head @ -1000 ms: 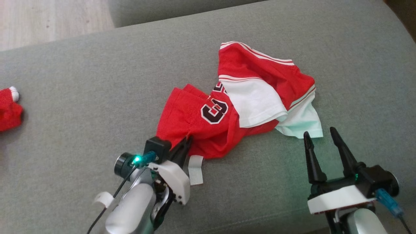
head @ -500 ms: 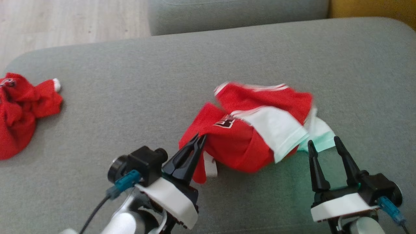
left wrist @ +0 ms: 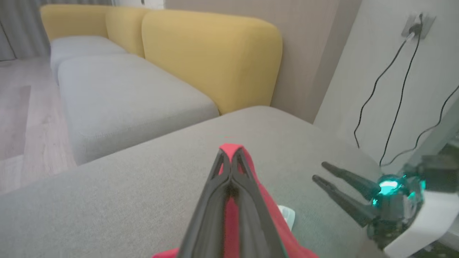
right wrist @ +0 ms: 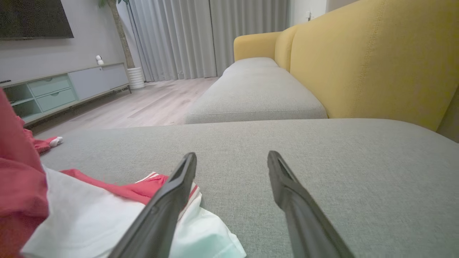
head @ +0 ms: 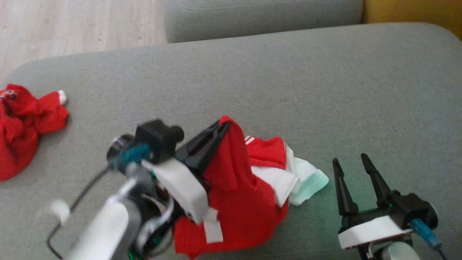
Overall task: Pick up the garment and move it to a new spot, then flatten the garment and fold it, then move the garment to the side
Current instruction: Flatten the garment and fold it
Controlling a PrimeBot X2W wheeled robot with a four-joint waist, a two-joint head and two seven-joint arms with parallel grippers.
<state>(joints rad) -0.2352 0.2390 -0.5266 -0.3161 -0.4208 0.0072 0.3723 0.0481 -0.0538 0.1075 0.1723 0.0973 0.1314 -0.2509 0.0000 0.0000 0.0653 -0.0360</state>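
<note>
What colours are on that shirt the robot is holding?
Mostly red, with white panels and striped trim; the jersey shows best in the head view.

I'm working in a home living room. I see a sofa with grey seats and yellow backrests, a wall-mounted television above a low cabinet, long grey curtains and pale wood flooring.

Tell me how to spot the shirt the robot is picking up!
Look at the big grey cushion. Near its front edge, the left tool is shut on a red shirt, holding one end up. Unlike the red heap lying far left, it has big white panels.
</note>
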